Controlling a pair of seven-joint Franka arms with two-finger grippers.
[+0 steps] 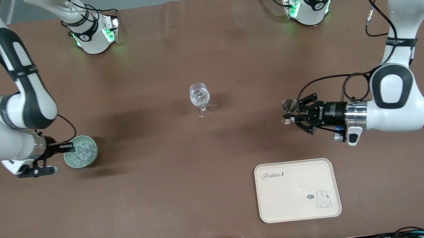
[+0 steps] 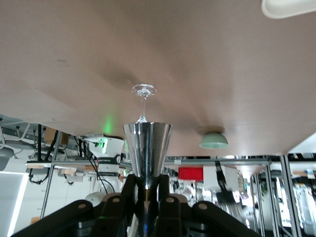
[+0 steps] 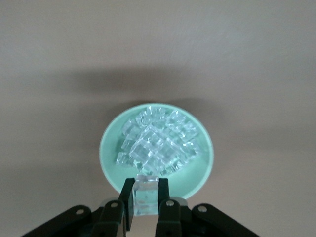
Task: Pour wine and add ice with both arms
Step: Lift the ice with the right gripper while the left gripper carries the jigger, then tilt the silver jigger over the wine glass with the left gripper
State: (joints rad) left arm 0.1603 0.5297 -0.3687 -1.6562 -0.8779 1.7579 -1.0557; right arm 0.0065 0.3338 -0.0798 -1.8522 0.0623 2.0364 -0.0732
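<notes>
Brown cloth covers the whole table [image 1: 174, 204], with both arm bases along its upper edge in the front view.

At the right arm's end of the table, the right gripper [image 3: 146, 196] is moving well above the pale green bowl [image 1: 81, 151], its fingers pinching one ice cube [image 3: 146, 195] clear of the heap of ice [image 3: 158, 143] in the bowl. Such a cube is likely light, hard and slippery, so a hold across two flat faces, as here, looks safest; too much squeeze could shoot it out.

Midway between the two grippers stands the wine glass [image 1: 200, 99], upright and well apart from both. It is thin and top-heavy, so a dropped cube could tip it.

Toward the left arm's end, the left gripper [image 1: 292, 116] is pressed onto the narrow stem of a small metal cup [image 2: 146, 150], whose mouth faces the glass. Below that gripper in the front view lies a cream tray [image 1: 297, 189].
</notes>
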